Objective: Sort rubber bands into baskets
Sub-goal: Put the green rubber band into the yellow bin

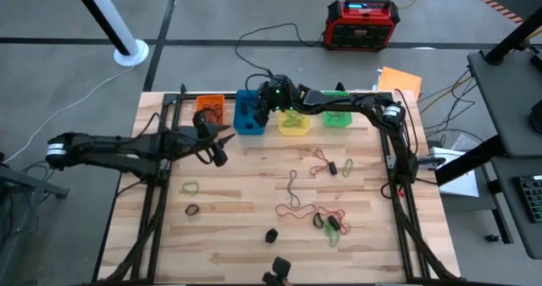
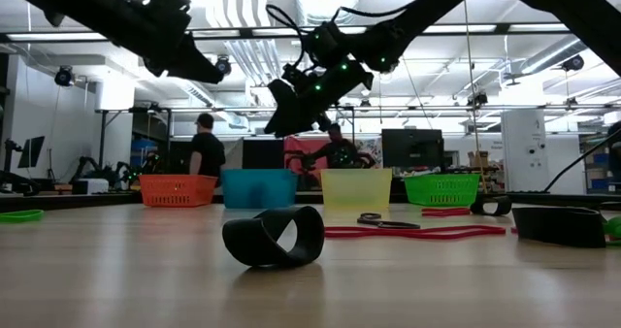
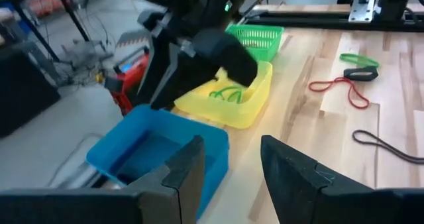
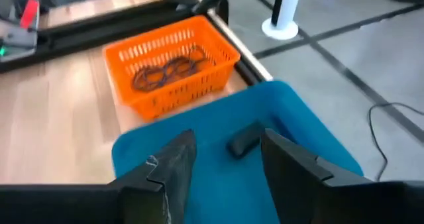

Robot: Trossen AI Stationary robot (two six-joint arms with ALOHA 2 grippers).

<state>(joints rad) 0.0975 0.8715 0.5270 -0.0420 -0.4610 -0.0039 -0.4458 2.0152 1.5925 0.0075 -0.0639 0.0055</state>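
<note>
Two grippers: we see the right gripper [image 4: 222, 161] open over the blue basket [image 4: 298, 138], black band [image 4: 244, 139] inside; the left gripper [image 3: 228, 168] open, empty.

The right gripper [image 4: 222, 159] filled the bottom of the frame, its two dark fingers [image 4: 173, 164] parted above the blue basket [image 4: 298, 128], where a small dark band [image 4: 244, 139] lay inside. At upper centre stood the orange basket [image 4: 173, 68], holding tangled brown-orange rubber bands [image 4: 165, 70].
</note>
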